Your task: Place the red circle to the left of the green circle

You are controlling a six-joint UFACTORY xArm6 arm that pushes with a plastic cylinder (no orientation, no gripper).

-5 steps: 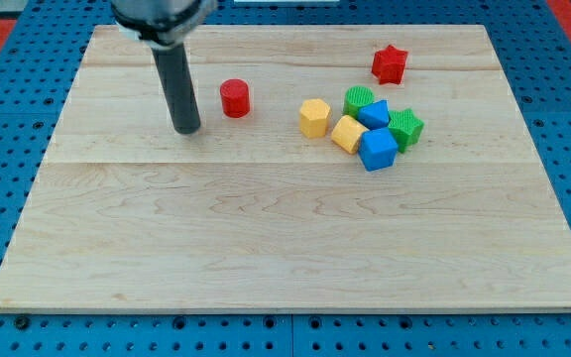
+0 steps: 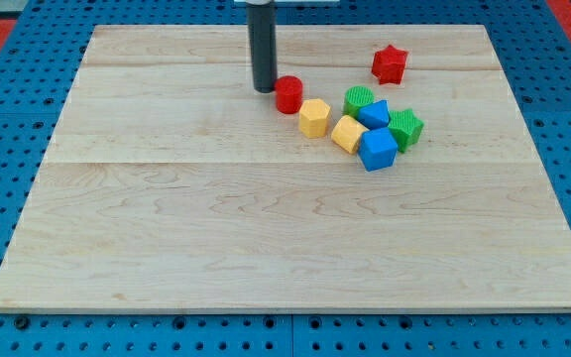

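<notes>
The red circle (image 2: 287, 94) sits on the wooden board, just up-left of the yellow hexagon block (image 2: 313, 117). The green circle (image 2: 358, 99) lies to its right, in a cluster with other blocks. My tip (image 2: 264, 89) rests on the board directly left of the red circle, touching or almost touching it. The rod rises straight to the view's top.
A red star (image 2: 389, 63) lies at the upper right. The cluster also holds a yellow block (image 2: 347, 133), two blue blocks (image 2: 375, 113) (image 2: 377, 150) and a green block (image 2: 405, 128). The wooden board (image 2: 167, 228) lies on a blue pegboard.
My tip moved to the right and slightly up. The red circle slid right, from the board's upper middle to beside the yellow hexagon.
</notes>
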